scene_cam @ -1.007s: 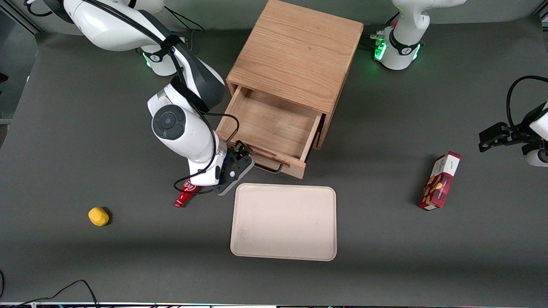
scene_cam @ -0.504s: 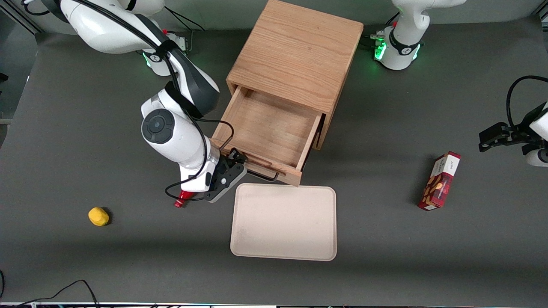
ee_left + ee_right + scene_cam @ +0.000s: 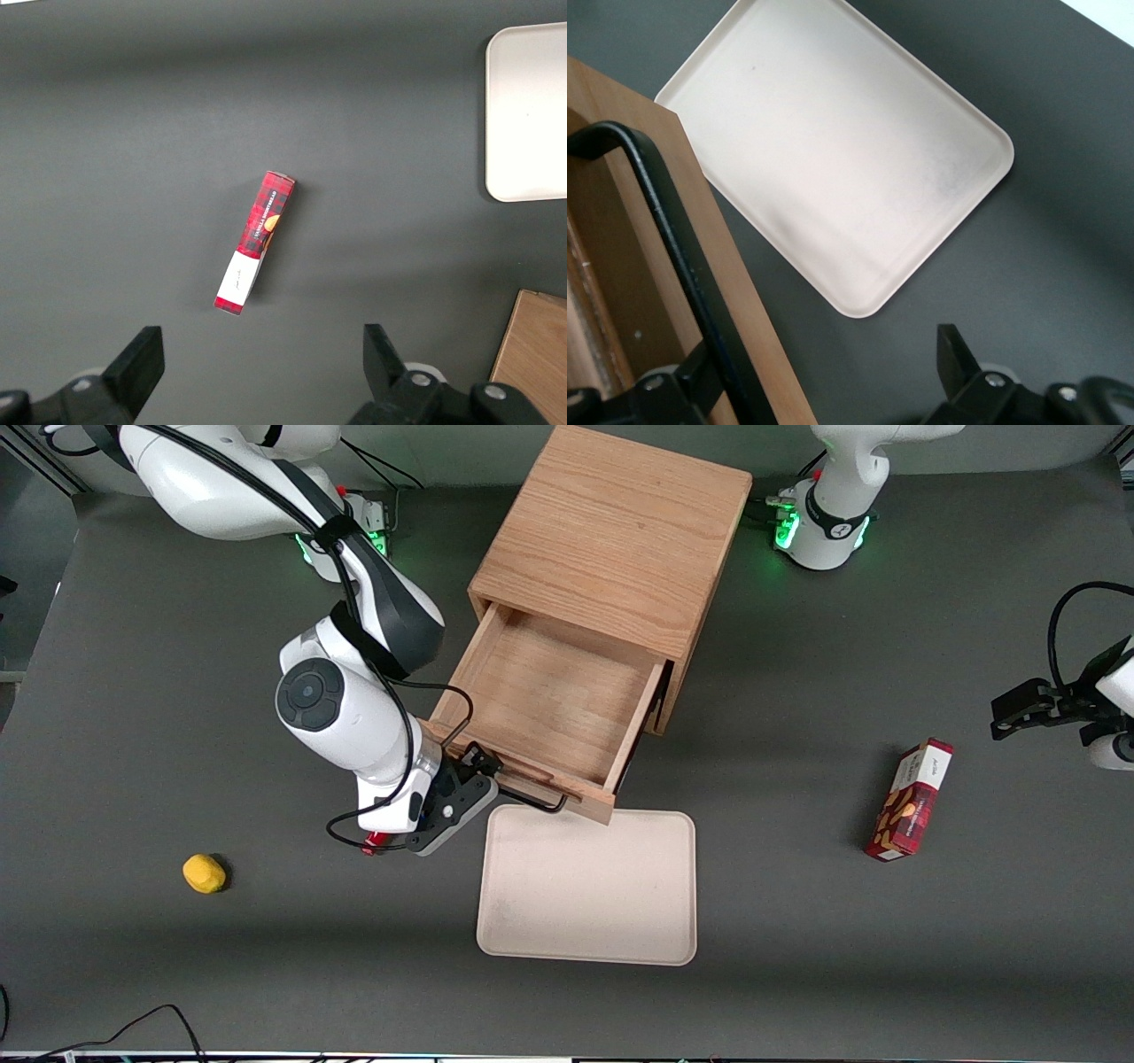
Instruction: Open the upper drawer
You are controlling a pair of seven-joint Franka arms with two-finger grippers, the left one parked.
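The oak cabinet (image 3: 611, 531) stands in the middle of the table. Its upper drawer (image 3: 554, 695) is pulled well out toward the front camera, and its wooden inside is empty. The thin black bar handle (image 3: 532, 798) runs along the drawer front (image 3: 722, 257). My right gripper (image 3: 478, 772) is at the handle's end nearer the working arm. In the right wrist view the gripper (image 3: 828, 354) is open, with one finger (image 3: 700, 376) against the handle bar (image 3: 669, 221) and the other finger (image 3: 957, 354) well apart over the table. The lower drawer is hidden under the upper one.
A beige tray (image 3: 585, 886) lies in front of the drawer, whose front corner overhangs its edge; it also shows in the right wrist view (image 3: 842, 150). A red bottle (image 3: 374, 840) peeks from under the wrist. A yellow object (image 3: 204, 872) lies toward the working arm's end. A red box (image 3: 911, 799) lies toward the parked arm's end.
The upper drawer has slid further out toward the front camera, its front corner now over the tray's edge. My gripper moved with the handle and now covers more of the red bottle.
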